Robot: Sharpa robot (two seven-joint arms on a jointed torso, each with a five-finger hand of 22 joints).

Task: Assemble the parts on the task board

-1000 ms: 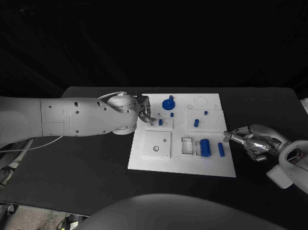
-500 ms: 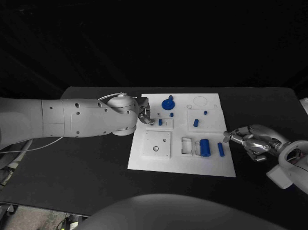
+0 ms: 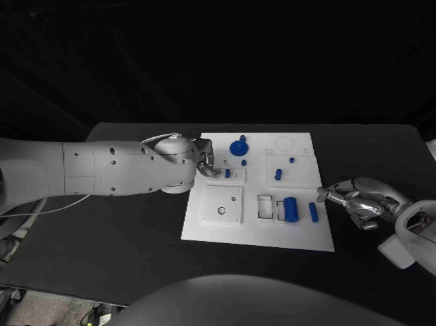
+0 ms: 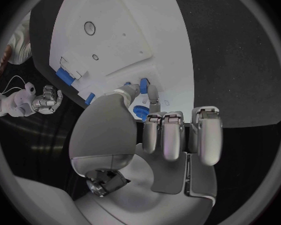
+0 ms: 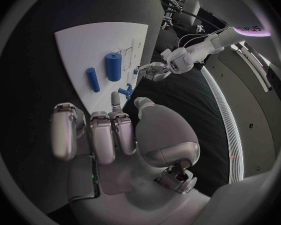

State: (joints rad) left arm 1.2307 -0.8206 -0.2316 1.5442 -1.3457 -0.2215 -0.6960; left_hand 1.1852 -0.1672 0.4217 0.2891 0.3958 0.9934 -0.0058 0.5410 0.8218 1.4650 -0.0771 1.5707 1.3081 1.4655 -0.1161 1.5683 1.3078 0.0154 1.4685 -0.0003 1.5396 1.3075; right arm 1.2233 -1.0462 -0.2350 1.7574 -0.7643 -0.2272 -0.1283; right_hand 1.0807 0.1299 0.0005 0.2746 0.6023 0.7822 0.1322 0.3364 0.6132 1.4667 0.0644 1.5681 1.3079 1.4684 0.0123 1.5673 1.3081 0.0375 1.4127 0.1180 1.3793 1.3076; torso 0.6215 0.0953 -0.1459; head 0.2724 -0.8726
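The white task board [image 3: 257,227] lay mid-tabletop [image 3: 130,231], blue parts on it: a cylinder [image 3: 291,208], a slim peg [image 3: 313,211]. The left hand [image 3: 204,161] hung over the board's upper left, whether grasping anything could not be told. The right hand [image 3: 360,200] rested empty, fingers apart, just beside the board's right edge.

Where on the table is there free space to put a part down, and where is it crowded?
Bare black table lies left of the task board, below the left arm, and along the near edge in front of the board. Crowded: the board's upper left, where the left hand works, and its right edge, beside the right hand.
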